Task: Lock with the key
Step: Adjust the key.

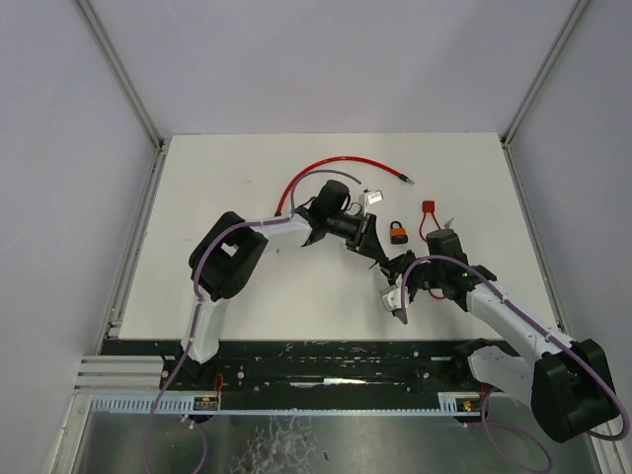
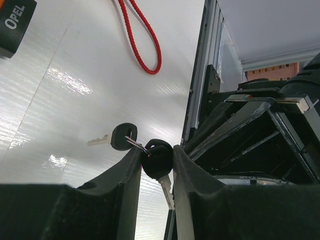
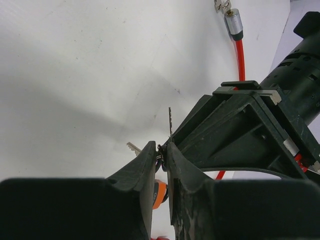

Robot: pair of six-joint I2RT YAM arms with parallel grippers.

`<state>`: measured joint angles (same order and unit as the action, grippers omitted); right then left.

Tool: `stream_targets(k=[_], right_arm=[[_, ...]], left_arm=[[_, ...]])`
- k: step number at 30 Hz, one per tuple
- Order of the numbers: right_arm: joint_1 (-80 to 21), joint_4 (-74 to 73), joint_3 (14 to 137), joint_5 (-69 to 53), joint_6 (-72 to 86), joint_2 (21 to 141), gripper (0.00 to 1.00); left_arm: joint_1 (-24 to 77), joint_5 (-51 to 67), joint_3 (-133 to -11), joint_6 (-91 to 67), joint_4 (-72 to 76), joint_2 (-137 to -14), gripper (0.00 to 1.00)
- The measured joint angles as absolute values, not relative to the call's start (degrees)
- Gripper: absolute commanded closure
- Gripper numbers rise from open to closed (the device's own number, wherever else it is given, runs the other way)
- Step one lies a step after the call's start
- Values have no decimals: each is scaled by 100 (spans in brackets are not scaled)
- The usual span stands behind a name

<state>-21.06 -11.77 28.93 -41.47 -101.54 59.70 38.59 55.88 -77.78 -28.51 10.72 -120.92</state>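
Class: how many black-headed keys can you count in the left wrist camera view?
2. One key is pinched in the left gripper; the second key sticks out to its left, joined by a ring. Others may lie out of view.

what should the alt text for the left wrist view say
Close-up from the left wrist: the left gripper pinches the black head of a key, blade pointing down, with a second key joined by a ring. Behind are a white table, a loop of red cable and a black block marked OPEL; part of the right arm fills the right side.
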Motion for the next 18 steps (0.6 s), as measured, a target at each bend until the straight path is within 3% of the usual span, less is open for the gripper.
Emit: stream_targets(k=[4,8,18], right_arm=[[-2126,-1175,2893,-4136,-10154,5979,90],[-2143,-1129,2893,-4141,-10165,5979,100],[-2143,-1310,2895,-4139,-9837,5806,100]], left_arm=[[3859,5647,-7778,-2882,1100,-12092,83],[3859,5666,-7776,-2923,1129,-12095,75],[3776,5494,-7408,-3310,1887,-12018,51]])
